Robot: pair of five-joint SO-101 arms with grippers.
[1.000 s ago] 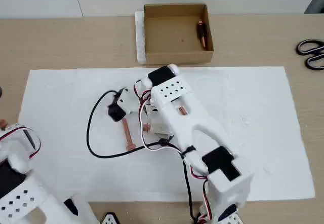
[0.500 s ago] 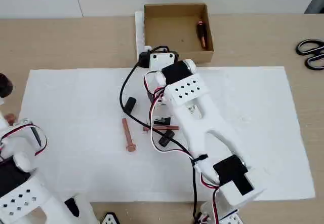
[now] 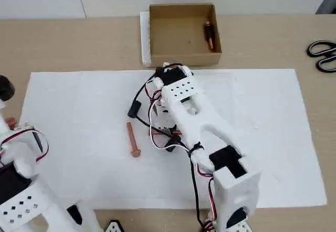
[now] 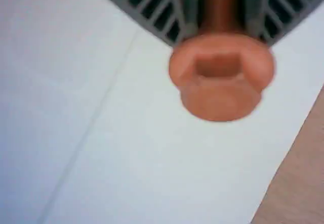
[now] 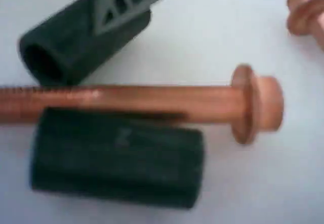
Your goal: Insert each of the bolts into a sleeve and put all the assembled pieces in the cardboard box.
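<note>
— Left pincer (image 4: 220, 8) first: we see it clamped on a bolt (image 4: 221, 77), shank between the jaws, head poking toward the camera, with white sheet (image 4: 167, 173) and a strip of bare bench (image 4: 304, 183) behind.

— We agree. The left arm (image 3: 23, 203) sits low at the sheet's near left corner. And the other?

— Our right arm (image 3: 194, 122) stretches from the near edge up the sheet's middle. Its wrist is bent down just short of the box (image 3: 181, 60), which stands at the bench's far edge. A grey part of the right pincer (image 5: 124, 3) lies across an angled sleeve (image 5: 76, 41). How wide it stands, or whether it grips anything, we cannot tell.

— Counts, then. We make it four bolts?

— Four. The held one, a loose bolt (image 3: 132, 139) on the sheet left of the right arm, a middle bolt (image 5: 152, 100) partly under that arm, and a boxed piece (image 3: 209, 35), copper and dark, against the box's right wall.

— Sleeves outside the box: three. A straight sleeve (image 5: 116, 165) lies along the middle bolt, with the angled sleeve on its other side. A lone sleeve (image 3: 135, 107) lies apart, left of the wrist.

— What we can't settle: the boxed piece is too small to tell bolt from sleeve. The arm hides part of the middle bolt from above. Scissors (image 3: 321, 55) are cut off at the bench's right edge.
</note>
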